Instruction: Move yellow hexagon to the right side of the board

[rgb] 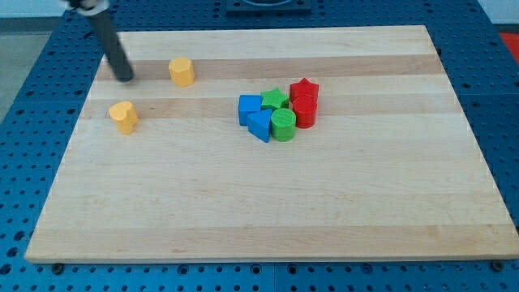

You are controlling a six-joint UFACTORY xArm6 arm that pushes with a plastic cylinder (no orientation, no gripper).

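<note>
1. The bench (268,211) is a pale wooden board lying on a blue perforated surface (32,97), and it fills most of the camera view.
2. The arm has no fingers to open or close; it ends in a straight dark rod, and my tip (126,79) rests near the board's upper left corner.
3. The yellow hexagon (182,71) stands in the upper left part of the board, to the view's right of my tip and near it, with a visible gap of bare wood between them.
4. A second yellow block (124,117), whose rounded shape cannot be made out exactly, sits below my tip toward the view's bottom, apart from both the tip and the yellow hexagon.
5. The remaining blocks form a tight cluster near the board's middle, well apart from the two yellow pieces.
6. In that cluster, a blue cube (250,108) is at the view's left edge, with a blue triangular block (260,126) just below and touching it.
7. A green star-like block (275,100) sits at the top of the cluster, and a green cylinder (283,125) stands below it, beside the blue triangular block.
8. A red star (304,88) lies at the cluster's upper right, with a red cylinder (305,111) just beneath it, next to the green cylinder.
9. The yellow hexagon is on the left half of the board, with the cluster between it and the right side.
</note>
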